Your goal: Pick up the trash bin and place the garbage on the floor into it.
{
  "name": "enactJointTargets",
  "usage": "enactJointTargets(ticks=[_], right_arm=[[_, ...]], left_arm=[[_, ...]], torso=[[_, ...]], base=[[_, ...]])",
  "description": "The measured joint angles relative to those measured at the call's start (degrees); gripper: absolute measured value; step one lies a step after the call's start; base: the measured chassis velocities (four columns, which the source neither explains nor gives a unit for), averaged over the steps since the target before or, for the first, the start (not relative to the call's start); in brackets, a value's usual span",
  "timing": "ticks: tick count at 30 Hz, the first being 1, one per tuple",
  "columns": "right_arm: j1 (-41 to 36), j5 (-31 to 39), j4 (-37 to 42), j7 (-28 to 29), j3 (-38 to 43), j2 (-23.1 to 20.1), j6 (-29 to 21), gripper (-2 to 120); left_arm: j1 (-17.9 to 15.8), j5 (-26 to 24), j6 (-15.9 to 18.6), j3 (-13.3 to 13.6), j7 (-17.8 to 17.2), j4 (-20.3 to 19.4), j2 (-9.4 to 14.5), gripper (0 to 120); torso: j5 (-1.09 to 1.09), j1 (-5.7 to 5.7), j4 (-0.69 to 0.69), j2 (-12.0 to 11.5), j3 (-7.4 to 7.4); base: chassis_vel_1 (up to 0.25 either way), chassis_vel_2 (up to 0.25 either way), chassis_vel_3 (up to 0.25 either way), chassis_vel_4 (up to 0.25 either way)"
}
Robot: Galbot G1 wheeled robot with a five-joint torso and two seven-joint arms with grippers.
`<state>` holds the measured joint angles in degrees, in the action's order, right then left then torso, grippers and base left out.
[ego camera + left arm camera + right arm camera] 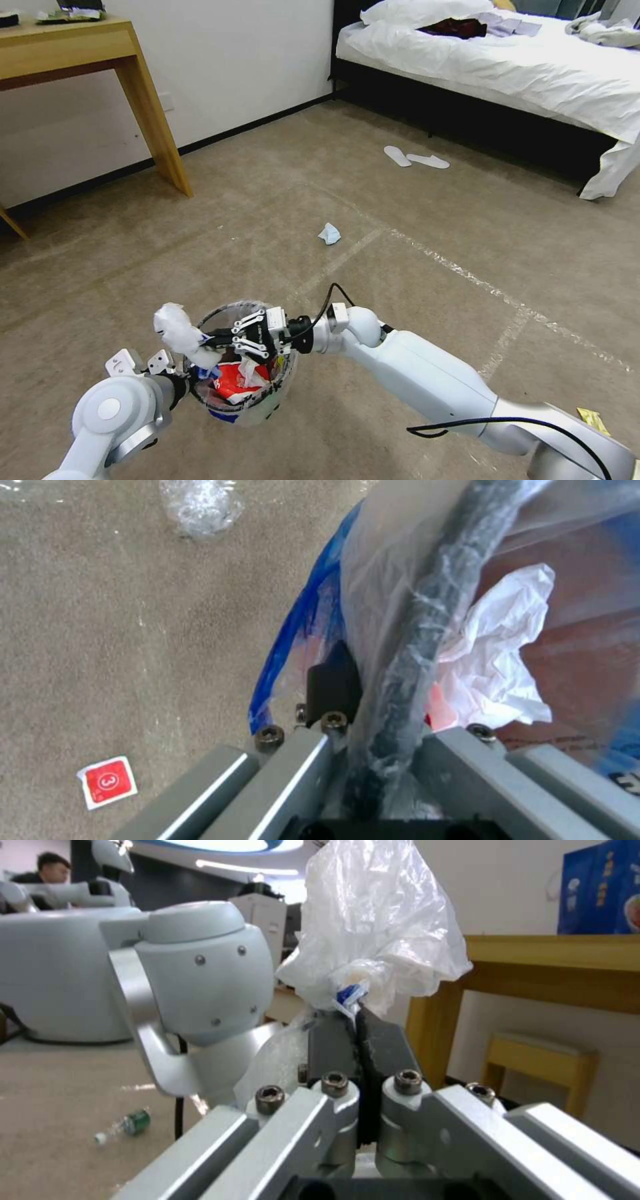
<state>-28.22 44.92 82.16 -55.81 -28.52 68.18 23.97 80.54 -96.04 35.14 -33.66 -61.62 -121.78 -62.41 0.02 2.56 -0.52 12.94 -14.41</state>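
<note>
Readable: a white circled numeral 3 on a small red square wrapper (107,782), white-bordered, lying flat on the carpet (87,645). Faint printed lines on reddish packaging (560,740) inside the trash bin (373,580), too blurred to make out. Blue box (600,887) on the wooden desk (553,952): printing illegible.

Trash bin (245,390): round, clear-lined, held above the floor (467,220), red-and-white litter inside.
Garbage: a crumpled white tissue (329,233) is seen on the carpet; a small bottle (124,1126) lies nearby.
</note>
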Motion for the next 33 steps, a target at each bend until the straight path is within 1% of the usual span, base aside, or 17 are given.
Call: enactJointTargets(ticks=[14,31,33], right_arm=[[0.8,-0.7,-0.6,-0.7,1.9,-3.3,1.1,0],[0.2,-3.4,-3.4,-0.9,3.0,-3.9,3.0,0],[0.2,-3.9,-3.6,-0.4,3.0,-4.0,3.6,2]], left_arm=[[0.6,0.0,0.0,0.0,-0.1,-0.7,0.0,0],[0.6,-0.3,0.0,0.0,-0.4,-1.7,0.3,0],[0.7,-0.3,0.0,-0.1,-0.5,-1.8,0.3,0]], torso=[[0.0,0.0,0.01,0.0,0.0],[0.0,0.01,0.01,0.0,0.0],[0.0,0.01,0.01,0.0,0.0]], base=[[0.0,0.0,0.0,0.0],[0.0,0.0,0.0,0.0],[0.0,0.0,0.0,0.0]])
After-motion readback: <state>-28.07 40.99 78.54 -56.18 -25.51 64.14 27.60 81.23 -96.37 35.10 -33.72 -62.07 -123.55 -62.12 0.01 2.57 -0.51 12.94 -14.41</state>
